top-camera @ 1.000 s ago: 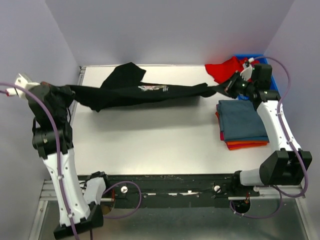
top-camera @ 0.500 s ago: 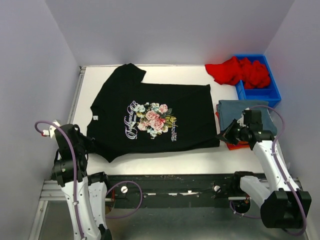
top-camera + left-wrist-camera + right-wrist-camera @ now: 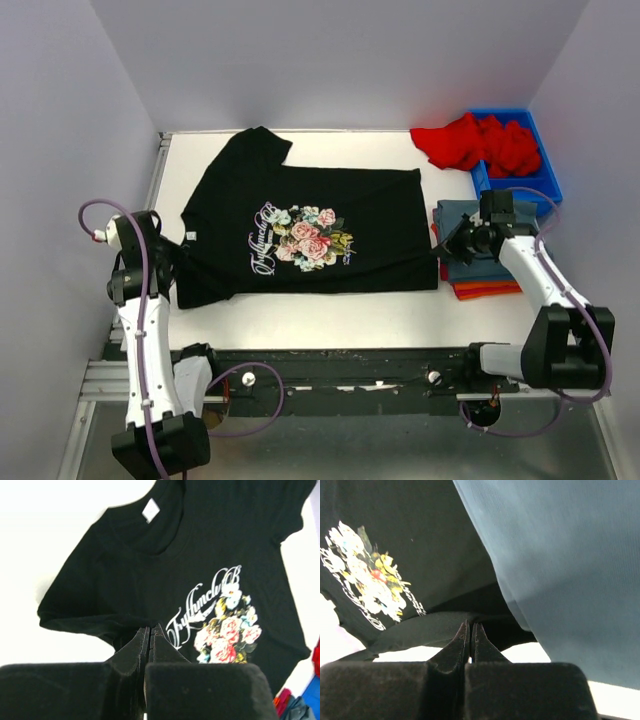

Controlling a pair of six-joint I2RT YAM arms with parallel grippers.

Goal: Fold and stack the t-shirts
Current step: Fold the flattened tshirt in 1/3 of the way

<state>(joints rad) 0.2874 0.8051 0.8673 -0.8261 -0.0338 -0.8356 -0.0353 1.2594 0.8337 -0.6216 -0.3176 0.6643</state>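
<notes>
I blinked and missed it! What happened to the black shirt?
The black t-shirt came down from mid-air and now lies spread flat on the table, print up. The left fingers and right fingers still pinch its ends. The folded stack and red shirts stayed put.

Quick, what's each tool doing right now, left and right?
Left tool: closed, pinching the black t-shirt.
Right tool: closed, pinching the same shirt's edge.
</notes>
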